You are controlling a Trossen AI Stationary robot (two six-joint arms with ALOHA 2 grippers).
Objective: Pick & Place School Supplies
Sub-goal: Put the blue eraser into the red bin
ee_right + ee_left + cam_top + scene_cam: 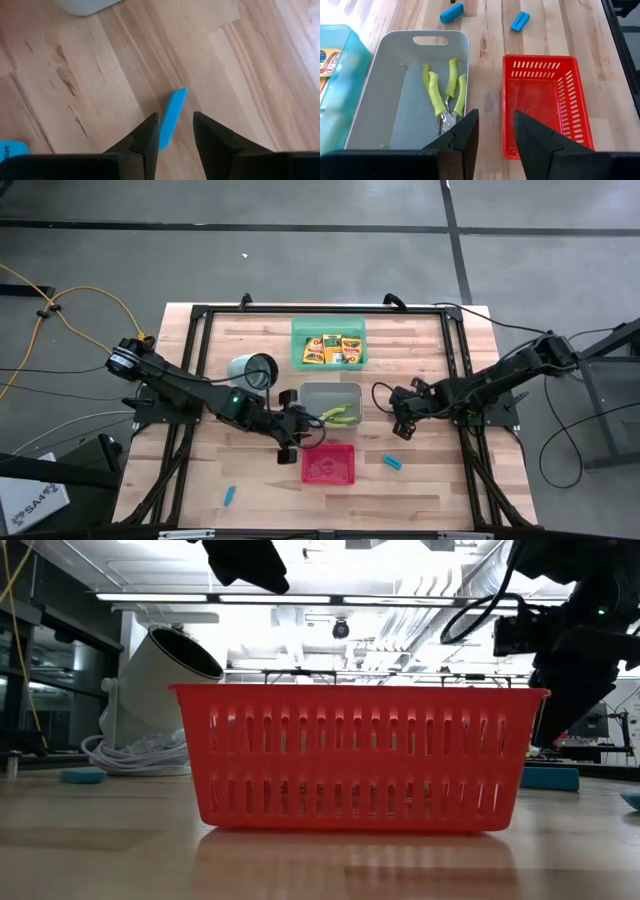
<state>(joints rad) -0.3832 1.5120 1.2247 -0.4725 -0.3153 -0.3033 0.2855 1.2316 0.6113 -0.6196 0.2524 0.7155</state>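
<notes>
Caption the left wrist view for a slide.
Open left pincer above the table between a grey tray holding green-handled pliers and an empty red tray.

Yellow-orange crayon boxes (330, 348) lie flat in the green tray (298, 330). Green-handled pliers (445, 95) rest in the grey tray (380, 100). Light-blue pieces (392, 462) lie scattered on the tabletop (420, 490).

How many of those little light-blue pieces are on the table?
3 light-blue pieces: one beside the red tray on the right arm's side, one off alone on the left arm's side, one under the right gripper. Others may be hidden.
</notes>
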